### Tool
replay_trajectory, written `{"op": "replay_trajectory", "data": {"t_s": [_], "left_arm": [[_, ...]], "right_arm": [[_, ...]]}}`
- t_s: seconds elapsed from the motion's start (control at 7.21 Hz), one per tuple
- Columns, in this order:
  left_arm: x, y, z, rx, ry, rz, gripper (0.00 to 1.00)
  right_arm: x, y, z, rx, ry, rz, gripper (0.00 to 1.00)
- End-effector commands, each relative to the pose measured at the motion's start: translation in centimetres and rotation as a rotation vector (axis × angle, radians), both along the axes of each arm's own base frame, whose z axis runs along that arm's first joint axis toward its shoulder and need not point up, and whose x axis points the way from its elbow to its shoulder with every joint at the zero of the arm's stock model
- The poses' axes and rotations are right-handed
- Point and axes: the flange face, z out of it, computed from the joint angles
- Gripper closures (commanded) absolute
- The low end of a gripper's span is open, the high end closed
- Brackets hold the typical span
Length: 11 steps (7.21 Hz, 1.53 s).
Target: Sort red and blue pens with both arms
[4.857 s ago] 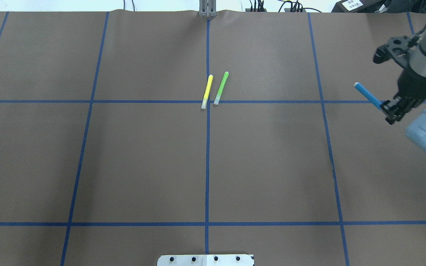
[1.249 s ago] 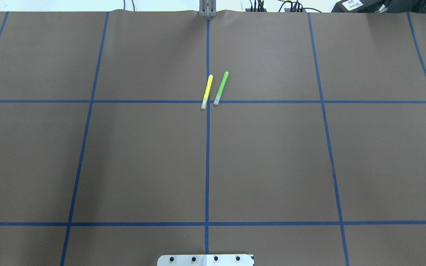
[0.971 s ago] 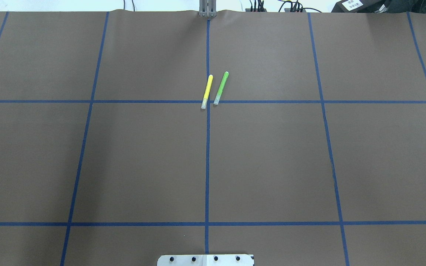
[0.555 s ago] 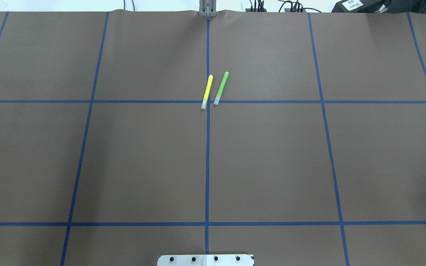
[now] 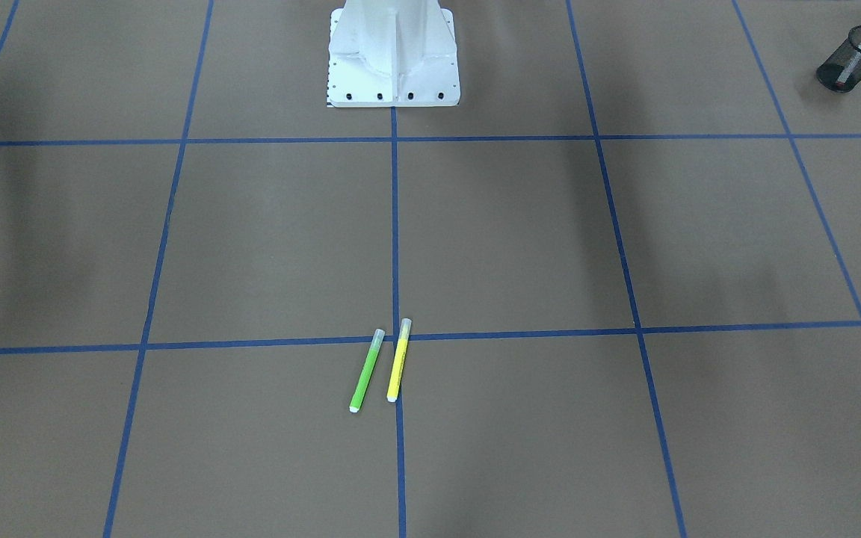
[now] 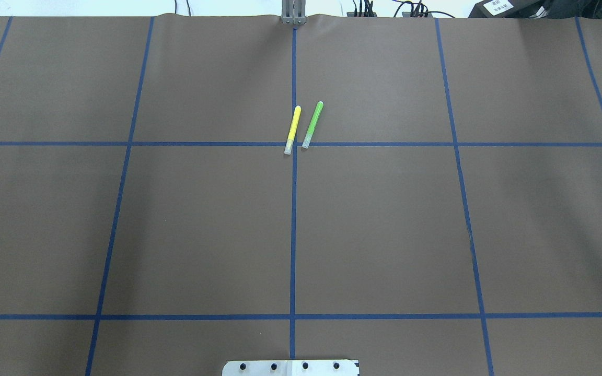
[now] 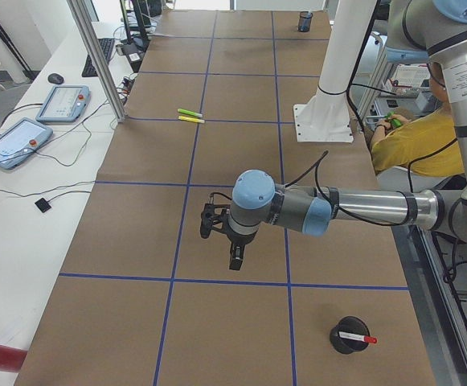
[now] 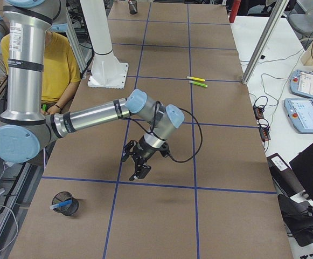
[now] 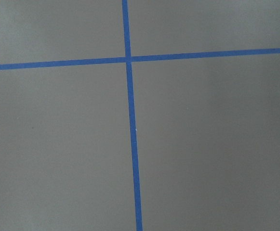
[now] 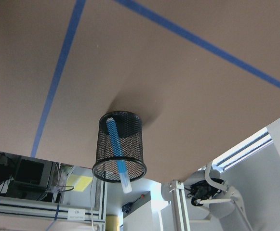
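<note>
Brown table (image 6: 384, 219): red pen (image 7: 355, 338) in left cup (image 7: 339, 344), blue pen (image 10: 114, 144) in right cup (image 10: 134, 139), apparently colour-sorted; right gripper (image 8: 138, 171) is spread; cannot tell whether left gripper (image 7: 235, 257) is spread.

A long worktop (image 7: 241, 161) lies under brown paper, crossed by a grid of blue tape lines (image 6: 293, 230). Along its far edge, seen from the robot, runs a white desk (image 7: 16, 241) with two tablet-like pendants (image 7: 63, 102), a keyboard (image 7: 104, 52) and loose cables. An aluminium post (image 7: 96, 60) rises at that edge. The light is bright and even.
</note>
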Motion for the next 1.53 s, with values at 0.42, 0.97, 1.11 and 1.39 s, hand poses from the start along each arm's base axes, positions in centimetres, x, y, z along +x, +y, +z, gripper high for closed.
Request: {"op": "replay_trajectory", "data": {"t_s": [0.42,0.97,1.11,1.39], "left_arm": [[0.1,-1.2,1.6,-0.025,-0.001,0.003,0.0],[0.2,-2.6,0.9,-0.015,0.005,0.002,0.0],[0.2,-2.7,0.8,-0.016,0.008,0.001,0.0],[0.3,-5.2,0.3,-0.049,0.007,-0.001,0.0]], "right_arm": [[-4.3,-13.9,-4.8,0.219,-0.18,0.463,0.0],[1.9,-9.4,-1.6,0.213,-0.218,0.727,0.0],[2.4,-6.5,1.4,0.259,-0.237,0.737,0.0],[2.5,-3.7,3.8,0.239,-0.226,0.797,0.0]]}}
